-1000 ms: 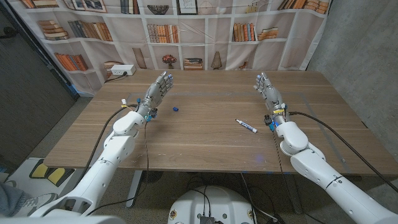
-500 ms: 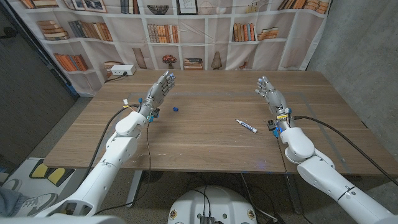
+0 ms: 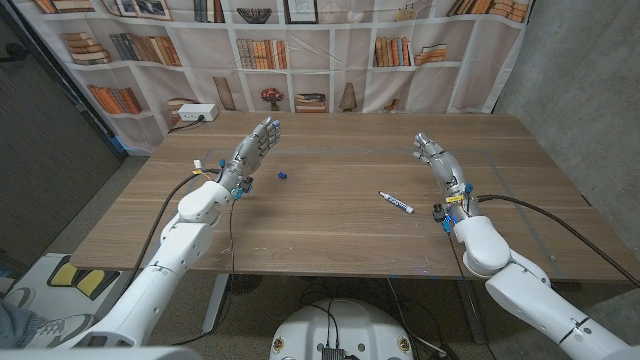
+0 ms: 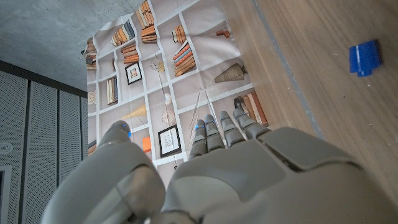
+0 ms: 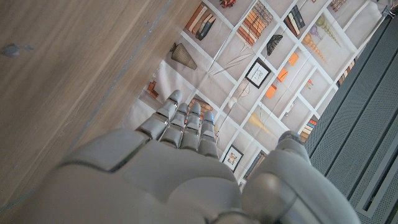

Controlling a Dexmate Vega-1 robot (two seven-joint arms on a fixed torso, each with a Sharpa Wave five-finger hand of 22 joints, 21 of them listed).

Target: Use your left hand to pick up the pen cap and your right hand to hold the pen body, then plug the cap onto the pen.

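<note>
one pen body (image 3: pixel 396 203) is lying flat on the wooden table (image 3: pixel 330 230), right of centre, its long axis running diagonally: one end is pointing toward the table's far left, the other toward the near right edge; which end is the tip cannot be told at this size. one blue pen cap (image 3: pixel 283 174) is sitting on the left half of the table, well apart from the pen body; in the left wrist view the pen cap (image 4: pixel 364 58) is showing as a short blue piece lying on its side on the wood. the left hand (image 3: pixel 252 150) is hovering just beside the cap, on its left, fingers extended and apart, grasping nothing and not touching the cap. the right hand (image 3: pixel 438 159) is hanging to the right of the pen body and a little farther back, fingers released and slightly curved, holding nothing. behind the table a printed bookshelf backdrop (image 3: pixel 300 50) is hanging, and one white box (image 3: pixel 198 114) is sitting by the far left corner.
</note>
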